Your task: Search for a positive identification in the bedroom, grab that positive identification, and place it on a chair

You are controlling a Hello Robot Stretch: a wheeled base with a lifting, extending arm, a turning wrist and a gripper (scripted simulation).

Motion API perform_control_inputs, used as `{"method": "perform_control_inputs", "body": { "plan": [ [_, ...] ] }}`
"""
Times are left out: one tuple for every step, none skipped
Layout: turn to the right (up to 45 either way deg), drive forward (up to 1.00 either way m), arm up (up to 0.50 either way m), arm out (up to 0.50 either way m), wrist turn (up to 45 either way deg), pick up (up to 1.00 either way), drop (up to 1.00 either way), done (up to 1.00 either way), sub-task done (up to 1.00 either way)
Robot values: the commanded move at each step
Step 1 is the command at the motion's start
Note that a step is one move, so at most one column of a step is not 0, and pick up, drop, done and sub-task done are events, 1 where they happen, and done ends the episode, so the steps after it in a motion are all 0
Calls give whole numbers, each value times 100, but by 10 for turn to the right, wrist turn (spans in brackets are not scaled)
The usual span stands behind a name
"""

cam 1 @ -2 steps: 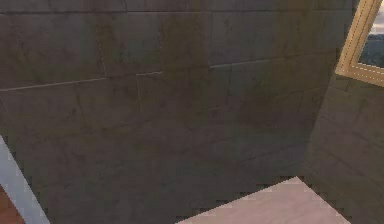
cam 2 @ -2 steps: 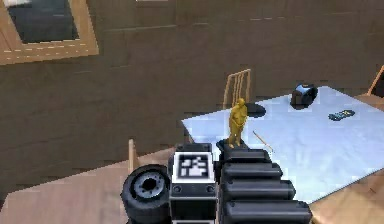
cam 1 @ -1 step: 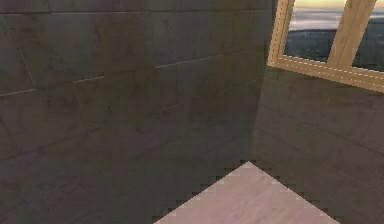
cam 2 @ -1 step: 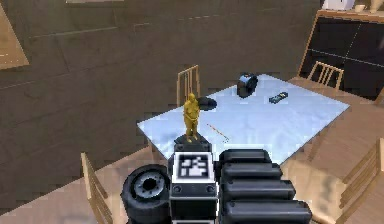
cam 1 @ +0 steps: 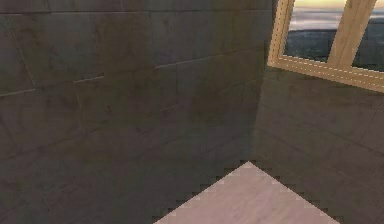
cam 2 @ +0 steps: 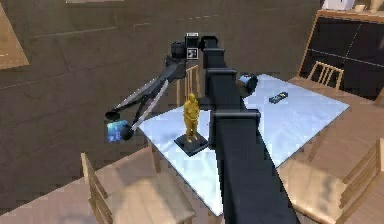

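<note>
While the gripper (cam 2: 181, 50) sits near the desk's (cam 2: 300, 125) left edge (its hold cannot be told), a small dark thing (cam 2: 278, 97), perhaps the positive identification, lies on the desk toward the arm side view's right, nearer than the gripper.

Four pale wooden chairs, all upright, set around a white-topped table (cam 2: 300, 125). Far chair (cam 2: 325, 72): open slatted back, at the table's far end. Lower-left chair (cam 2: 140, 200): back post and broad seat, beside the table's near corner. Lower-right chair (cam 2: 325, 190): seat close against the table's side
</note>
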Motion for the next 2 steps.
{"method": "perform_control_inputs", "body": {
  "plan": [
    [0, 0, 0, 0, 450, 0, 0, 0, 0],
    [0, 0, 0, 0, 210, 0, 0, 0, 0]
  ]
}}
